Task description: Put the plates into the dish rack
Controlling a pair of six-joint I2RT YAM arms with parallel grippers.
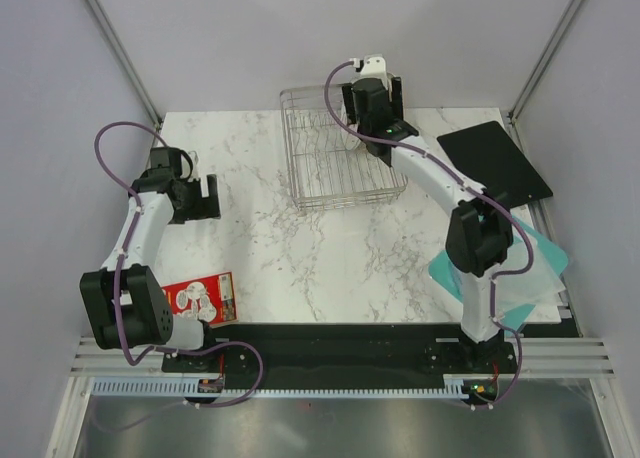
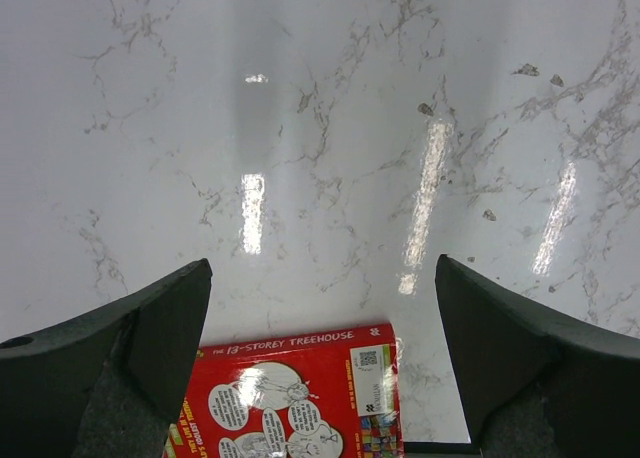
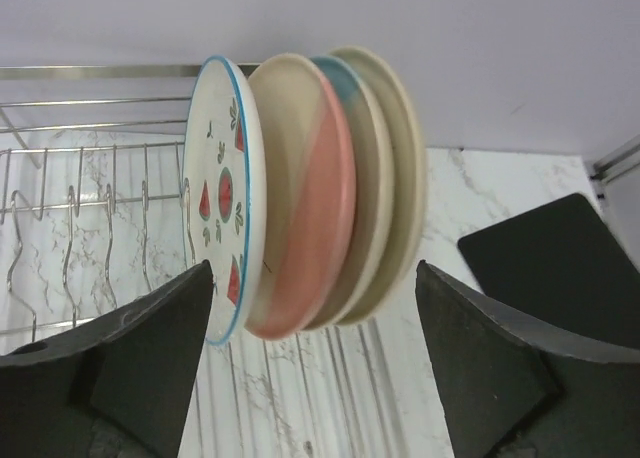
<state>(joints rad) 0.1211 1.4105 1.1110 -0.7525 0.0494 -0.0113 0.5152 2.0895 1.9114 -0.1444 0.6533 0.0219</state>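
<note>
Right hand (image 3: 312,278): released; plates (image 3: 300,193) upright in rack (image 3: 90,178) ahead.
Left hand (image 2: 322,263): released.
Next: loading looks done; withdraw straight.

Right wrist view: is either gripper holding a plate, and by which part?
Nothing is held. The right gripper is open, spread narrower than the four plates standing in the dish rack. The left gripper is open over the table.

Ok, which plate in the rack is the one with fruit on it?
The white plate at the left end in the right wrist view, blue-rimmed with red watermelon marks; the others are cream, one with pink and one with blue.
</note>
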